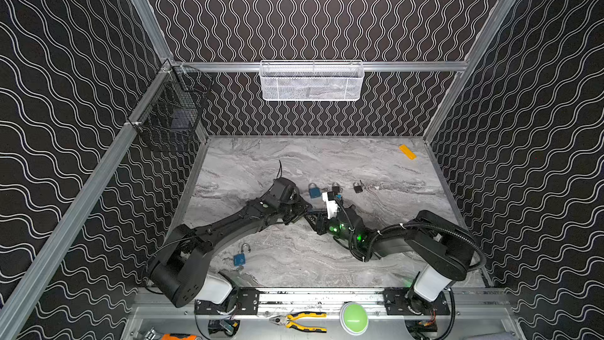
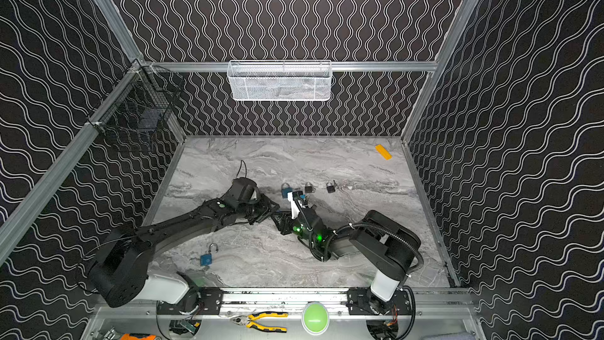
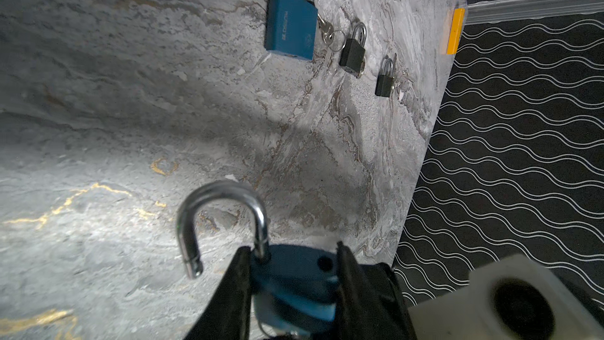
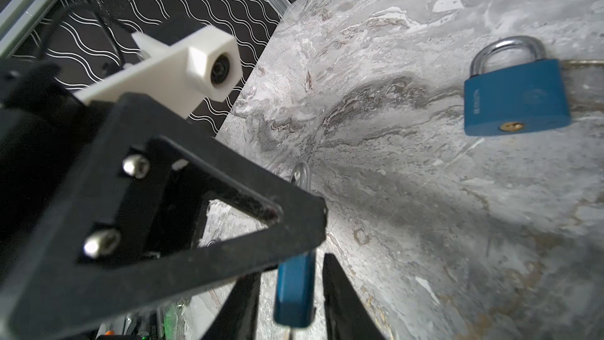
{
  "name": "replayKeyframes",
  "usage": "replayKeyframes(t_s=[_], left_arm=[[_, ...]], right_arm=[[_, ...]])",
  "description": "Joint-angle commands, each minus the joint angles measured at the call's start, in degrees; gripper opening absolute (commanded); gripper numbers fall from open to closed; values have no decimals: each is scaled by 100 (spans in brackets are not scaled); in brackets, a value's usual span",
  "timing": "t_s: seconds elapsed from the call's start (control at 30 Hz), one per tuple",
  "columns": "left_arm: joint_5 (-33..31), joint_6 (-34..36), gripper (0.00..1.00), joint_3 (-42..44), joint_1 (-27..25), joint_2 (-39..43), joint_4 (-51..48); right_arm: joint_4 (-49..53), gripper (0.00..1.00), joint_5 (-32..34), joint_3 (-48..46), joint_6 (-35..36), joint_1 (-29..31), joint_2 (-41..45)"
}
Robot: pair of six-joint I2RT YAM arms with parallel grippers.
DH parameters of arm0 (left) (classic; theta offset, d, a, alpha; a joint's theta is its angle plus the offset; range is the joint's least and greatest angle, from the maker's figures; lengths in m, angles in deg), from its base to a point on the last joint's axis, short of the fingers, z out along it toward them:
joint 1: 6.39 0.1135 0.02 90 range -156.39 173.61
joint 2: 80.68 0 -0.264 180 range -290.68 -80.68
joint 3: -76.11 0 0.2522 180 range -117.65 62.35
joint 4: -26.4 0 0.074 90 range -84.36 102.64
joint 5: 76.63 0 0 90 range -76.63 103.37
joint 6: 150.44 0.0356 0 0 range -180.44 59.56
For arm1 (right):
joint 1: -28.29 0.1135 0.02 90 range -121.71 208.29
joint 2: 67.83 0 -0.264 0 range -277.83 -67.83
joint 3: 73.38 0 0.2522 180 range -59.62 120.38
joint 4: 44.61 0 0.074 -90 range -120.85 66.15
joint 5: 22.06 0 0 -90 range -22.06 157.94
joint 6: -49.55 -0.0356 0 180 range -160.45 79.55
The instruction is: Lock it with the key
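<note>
Padlock clamped in my left hand, held over the middle of the surface.

My left hand (image 3: 292, 251) is closed on the body of the blue padlock (image 3: 294, 276), and its shackle (image 3: 225, 197) is swung open with the free end clear of the body. My right hand (image 4: 291, 269) meets it from the opposite side. Its 2 fingers (image 4: 340, 296) stand on either side of the same padlock with a thin gap each way, and I cannot tell whether they grip anything. Both top views show the hands meeting over the marbled surface (image 1: 376, 165). Farther back lie a second blue padlock (image 3: 291, 24) and 2 black padlocks (image 3: 352, 52), shackles closed. A third blue padlock (image 1: 240, 256), shackle open, lies near my left arm's base.
</note>
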Motion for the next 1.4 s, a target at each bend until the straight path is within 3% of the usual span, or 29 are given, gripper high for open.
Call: replayKeyframes(t_s=[0.0,0.43,0.57,0.63,0.73,0.8,1.03,1.17,1.27,1.37], left_arm=[[75,-37,21,12,23,28,342],[188,-52,21,141,83,98,486],[242,-60,22,173,79,78,534],[252,-15,33,177,79,104,559],[192,176,58,156,100,230,622],[119,407,65,55,158,351,485],[-98,1513,76,-182,302,1148,39],[-497,2253,78,-301,331,1704,-755],[-919,2462,79,-284,379,1943,-1469],[-888,2522,78,-180,447,1902,-1687]], right_arm=[[-216,29,121,91,101,17,-15],[-354,14,55,108,151,5,-119],[-418,1,-1,144,166,3,-171],[-454,0,-21,125,176,2,-172],[-418,0,9,80,147,2,-109],[-308,0,-111,56,133,-52,3],[416,0,-764,24,83,-306,610],[965,0,-1092,22,16,-510,1006],[1401,0,-1385,90,23,-671,1270],[1503,0,-1726,63,-149,-844,1489]])
